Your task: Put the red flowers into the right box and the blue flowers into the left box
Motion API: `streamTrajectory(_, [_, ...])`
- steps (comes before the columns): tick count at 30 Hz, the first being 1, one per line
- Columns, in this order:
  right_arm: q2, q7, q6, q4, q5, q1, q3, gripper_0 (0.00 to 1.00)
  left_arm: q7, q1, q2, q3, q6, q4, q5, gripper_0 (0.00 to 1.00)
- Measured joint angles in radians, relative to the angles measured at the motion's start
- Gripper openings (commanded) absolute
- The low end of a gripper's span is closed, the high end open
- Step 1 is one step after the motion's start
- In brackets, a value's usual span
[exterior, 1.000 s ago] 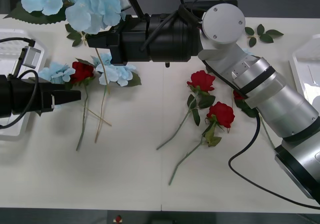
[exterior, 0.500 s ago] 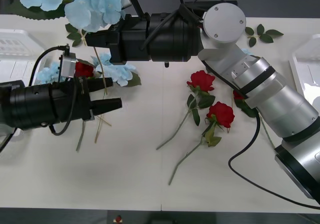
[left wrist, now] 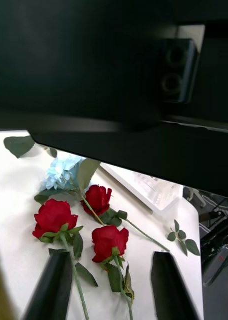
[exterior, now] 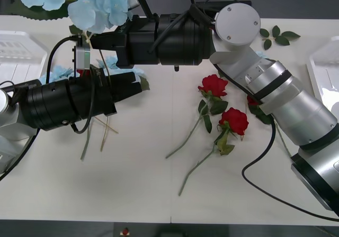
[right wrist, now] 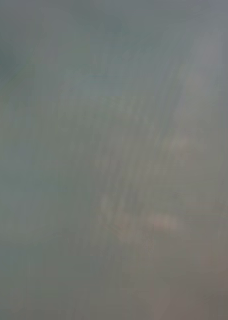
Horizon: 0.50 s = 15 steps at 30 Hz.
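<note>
Left gripper (exterior: 135,84): reaches in from the left over the table (exterior: 137,184), above the pile of flowers on the left side; its two black fingers (left wrist: 168,285) stand apart with nothing between them.
Right gripper (exterior: 95,42): stretched across to the far left of the table; a big bunch of blue flowers (exterior: 98,7) hangs at its tip, and the fingers are closed on the stem.
Other blue flowers: a small cluster (exterior: 55,74) peeks out beside the left arm, and another cluster (left wrist: 61,172) lies behind the roses in the left wrist view.
Red flowers: two roses (exterior: 213,84) (exterior: 234,120) lie mid-table, stems pointing toward the near edge; a third (exterior: 253,101) is partly hidden under the right arm.
Left box (exterior: 16,52): at the table's left edge, partly behind the left arm.
Right box (exterior: 324,70): at the right edge.
Leaf sprig (exterior: 276,35): loose near the far edge, right of the right arm's elbow.
</note>
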Motion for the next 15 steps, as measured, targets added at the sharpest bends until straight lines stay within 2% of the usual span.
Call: streamTrajectory(15, [0.0, 0.0, 0.001, 0.0, -0.009, 0.0, 0.0, 0.0, 0.001, 0.0, 0.0, 0.0, -0.017, 0.027, 0.001, 0.0])
